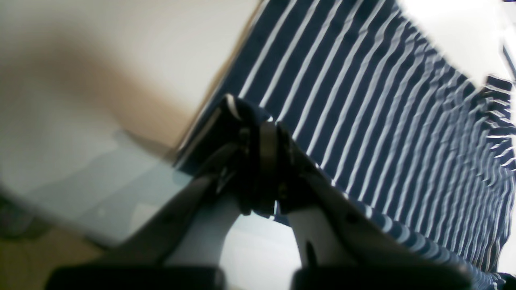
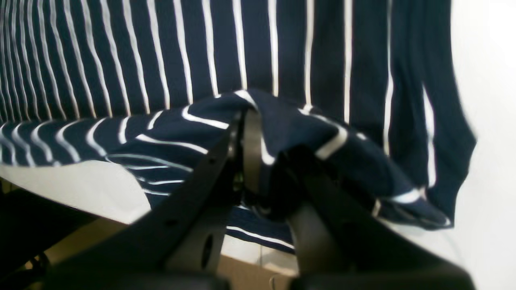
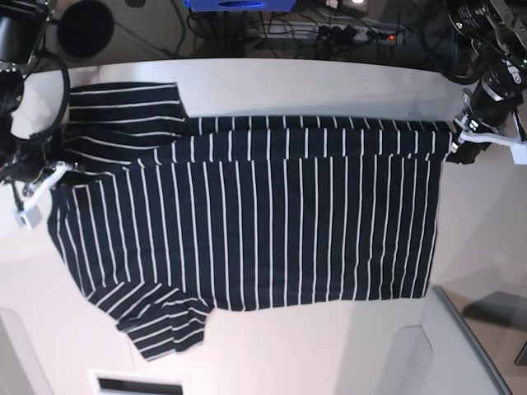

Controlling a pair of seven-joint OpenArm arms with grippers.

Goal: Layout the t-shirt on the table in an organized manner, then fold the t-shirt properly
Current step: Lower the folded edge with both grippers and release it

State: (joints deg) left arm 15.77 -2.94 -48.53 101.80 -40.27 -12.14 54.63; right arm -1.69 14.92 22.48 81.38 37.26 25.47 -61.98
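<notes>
The t-shirt [image 3: 263, 230], dark navy with thin white stripes, lies spread across the off-white table [image 3: 329, 82], sleeves to the left and hem to the right in the base view. Its far long edge is lifted and doubled over into a band. My left gripper [image 3: 455, 141] is shut on the far hem corner; the left wrist view shows the pinched corner [image 1: 242, 117] between the fingers [image 1: 268, 149], with the t-shirt [image 1: 363, 100] stretching away. My right gripper [image 3: 51, 170] is shut on the shoulder end; in the right wrist view the bunched t-shirt [image 2: 290, 125] drapes over the fingers [image 2: 250, 153].
Beyond the table's curved far edge lie cables and a power strip [image 3: 362, 33]. A grey panel [image 3: 461, 346] stands at the near right corner. A white slotted piece [image 3: 136, 384] sits at the front edge. Bare tabletop shows right of the hem and in front of the shirt.
</notes>
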